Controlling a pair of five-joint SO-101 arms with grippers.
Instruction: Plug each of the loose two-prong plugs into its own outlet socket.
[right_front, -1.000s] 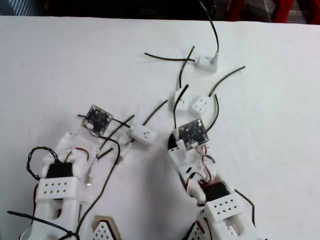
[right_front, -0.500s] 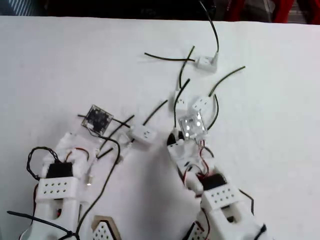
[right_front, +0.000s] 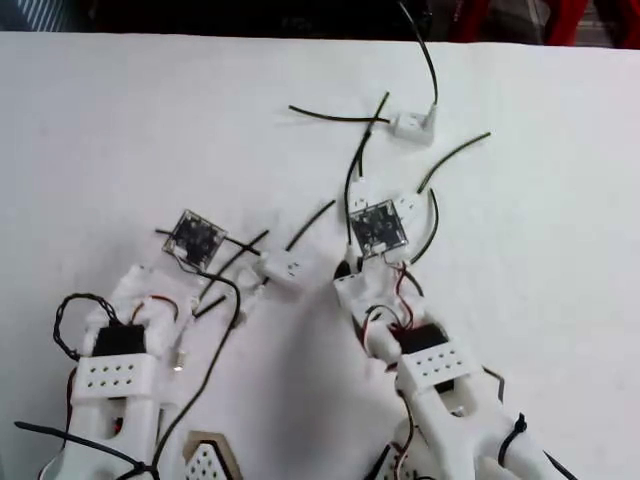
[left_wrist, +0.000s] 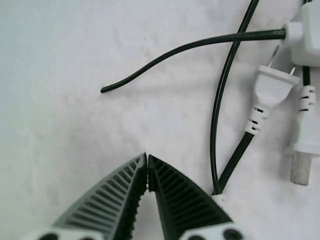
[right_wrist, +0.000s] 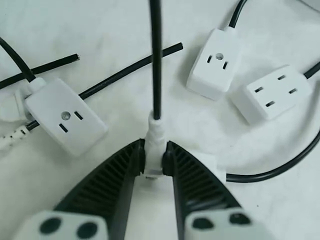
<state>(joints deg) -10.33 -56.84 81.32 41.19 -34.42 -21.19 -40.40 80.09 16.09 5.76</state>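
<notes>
Resting at the left, the left tool is pressed together on nothing, with two loose plugs lying near it on the worktop. Rightward, the right tool pinches a two-prong plug near three outlet sockets. Their faces look empty, but one plug is already in the far socket.

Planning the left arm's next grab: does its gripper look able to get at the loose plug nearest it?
Probably yes: the plug lies uncovered on the table beyond the shut left gripper; only a thin black cord crosses between them.
</notes>
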